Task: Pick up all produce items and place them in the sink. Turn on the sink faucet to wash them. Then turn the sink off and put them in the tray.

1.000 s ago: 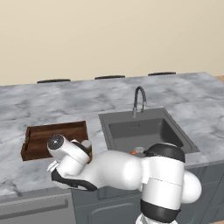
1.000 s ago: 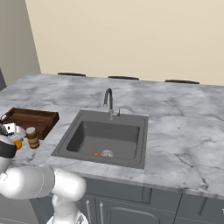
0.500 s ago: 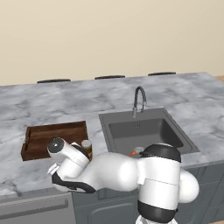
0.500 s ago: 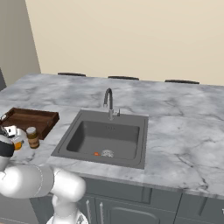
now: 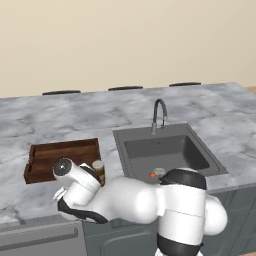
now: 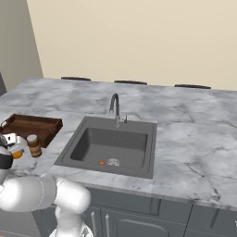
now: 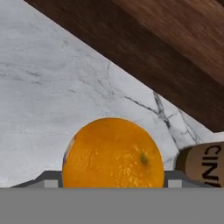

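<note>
While the round orange fruit (image 7: 113, 152) sits on the grey marble counter (image 5: 60, 125), we see it low in the hand view, between the gripper's (image 7: 113, 183) two finger tips, whose grey ends show at either side of it. We cannot tell whether the fingers touch its skin or whether it is held; the jaws stand wide, about the fruit's width. In the right base view the fruit (image 6: 17, 153) shows as a small orange spot just beside the brown jar with the pale lid (image 6: 33, 145), in front of the dark brown wooden tray (image 6: 32, 126).

Compared with a second ago, the arm has sunk a little lower and leans further over the counter's front edge in the left base view; the jar (image 5: 99, 170), tray (image 5: 62, 157) and sink (image 5: 165, 152) lie as they did.

The jar stands upright near the fruit, its label at the right edge of the hand view (image 7: 205, 164); the tray's dark wall (image 7: 144, 57) runs aslant just behind both. That leaves a narrow strip of bare marble between tray wall and fruit.

The small orange-red carrot-like piece (image 6: 102, 162) lies on the floor of the dark grey recessed sink (image 6: 111, 146), just beside the round silver drain (image 6: 113, 162). The slim dark gooseneck faucet (image 6: 115, 109) stands at the basin's back rim. To the right of the sink the marble lies open.
</note>
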You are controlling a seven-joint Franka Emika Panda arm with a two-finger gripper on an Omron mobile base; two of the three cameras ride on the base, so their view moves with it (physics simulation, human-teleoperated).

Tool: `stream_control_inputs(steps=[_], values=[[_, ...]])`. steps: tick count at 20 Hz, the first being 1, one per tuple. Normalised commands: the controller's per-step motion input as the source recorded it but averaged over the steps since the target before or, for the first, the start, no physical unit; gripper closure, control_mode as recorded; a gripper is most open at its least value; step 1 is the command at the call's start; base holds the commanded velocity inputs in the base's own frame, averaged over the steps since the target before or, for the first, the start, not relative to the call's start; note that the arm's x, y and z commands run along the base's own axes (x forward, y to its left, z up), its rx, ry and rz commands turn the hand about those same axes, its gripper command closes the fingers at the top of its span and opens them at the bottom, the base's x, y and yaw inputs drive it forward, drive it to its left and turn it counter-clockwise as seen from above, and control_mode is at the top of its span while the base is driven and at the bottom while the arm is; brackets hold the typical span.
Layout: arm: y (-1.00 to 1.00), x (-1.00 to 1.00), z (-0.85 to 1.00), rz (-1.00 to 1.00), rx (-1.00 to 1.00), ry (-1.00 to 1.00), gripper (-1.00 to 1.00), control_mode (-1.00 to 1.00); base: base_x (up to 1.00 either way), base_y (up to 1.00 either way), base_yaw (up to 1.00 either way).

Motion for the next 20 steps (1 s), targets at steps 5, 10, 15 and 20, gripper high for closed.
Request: stream_control_inputs(steps=[5,10,15,20], values=[[0.00,-0.51,0.52,0.00,0.00,-0.10,1.00,-1.00,0.00,0.00,0.00],[0.00,-0.40,0.71,-0.01,0.00,-0.02,1.00,-1.00,0.00,0.00,0.00],[-0.34,-0.25,0.41,-0.09,0.00,0.00,1.00,-1.00,0.00,0.00,0.00],[-0.55,-0.22,0.38,-0.12,0.02,0.01,1.00,-1.00,0.00,0.00,0.00]])
